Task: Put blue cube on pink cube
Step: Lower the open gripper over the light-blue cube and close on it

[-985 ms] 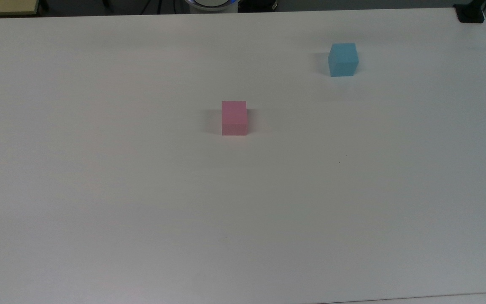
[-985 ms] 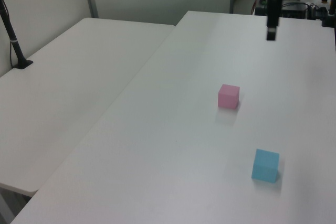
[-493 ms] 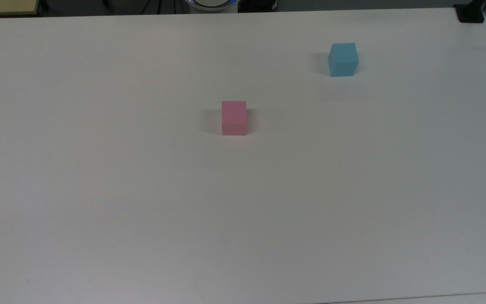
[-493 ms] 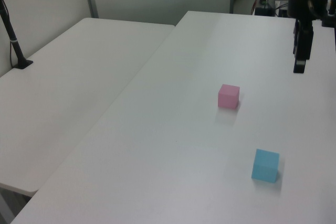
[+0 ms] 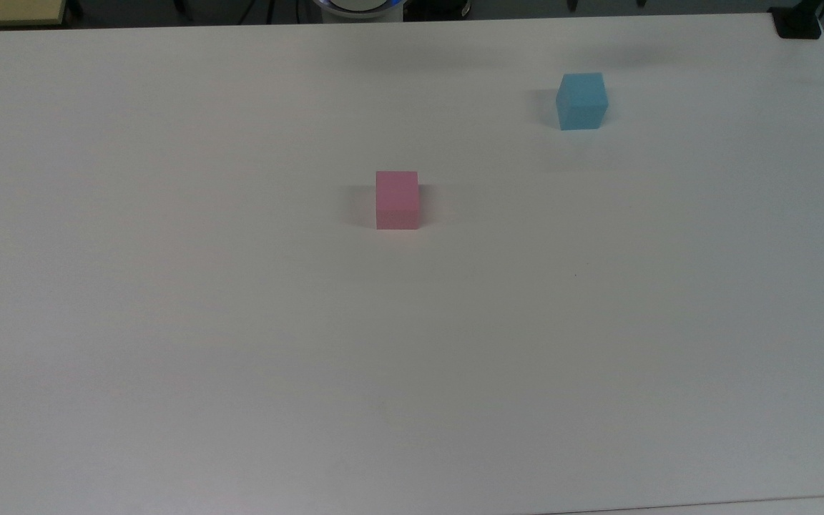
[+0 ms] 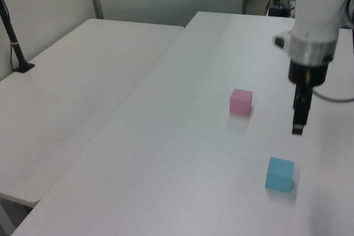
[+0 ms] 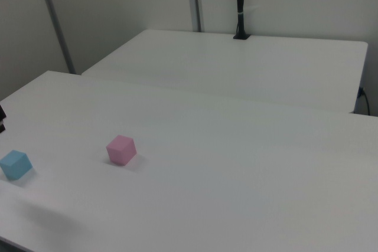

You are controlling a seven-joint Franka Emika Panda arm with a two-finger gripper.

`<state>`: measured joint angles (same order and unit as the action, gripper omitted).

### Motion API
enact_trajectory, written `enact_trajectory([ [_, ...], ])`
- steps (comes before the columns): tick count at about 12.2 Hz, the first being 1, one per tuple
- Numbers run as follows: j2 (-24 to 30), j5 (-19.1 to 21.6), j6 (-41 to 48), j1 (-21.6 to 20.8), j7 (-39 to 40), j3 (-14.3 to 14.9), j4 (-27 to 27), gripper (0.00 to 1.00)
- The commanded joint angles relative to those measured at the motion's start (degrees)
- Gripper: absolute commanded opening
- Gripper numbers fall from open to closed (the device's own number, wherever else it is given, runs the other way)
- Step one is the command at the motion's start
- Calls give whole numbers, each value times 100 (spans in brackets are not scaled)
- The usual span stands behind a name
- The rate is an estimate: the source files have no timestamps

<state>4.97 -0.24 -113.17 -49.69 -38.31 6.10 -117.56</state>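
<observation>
Blue cube (image 5: 582,100) sits flat on the desk (image 5: 240,322), one flat side facing the top view's camera. Pink cube (image 5: 397,199) lies square-on, well apart. Hand (image 6: 298,128) hangs above; grip is open.

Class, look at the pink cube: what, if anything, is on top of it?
Nothing rests on the pink cube; its top face is bare. The blue cube sits apart on the white table.

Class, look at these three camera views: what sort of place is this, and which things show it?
Probably a robotics lab or office workspace: plain white tables pushed together, partition walls behind them, and a robot arm reaching over two small foam-like cubes, pink and blue.
</observation>
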Motion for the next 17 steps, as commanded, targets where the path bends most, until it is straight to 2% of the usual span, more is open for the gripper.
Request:
enact_trajectory([
  [1,-610,95,-547,-67,-291,93,-65,100],
  [6,-1120,68,-846,-110,-247,93,-205,100],
  [10,-1253,59,-1303,-189,-256,102,-539,100],
  [14,-1376,51,-1497,-234,-273,102,-549,100],
  [17,-1437,42,-1682,-234,-282,102,-549,89],
])
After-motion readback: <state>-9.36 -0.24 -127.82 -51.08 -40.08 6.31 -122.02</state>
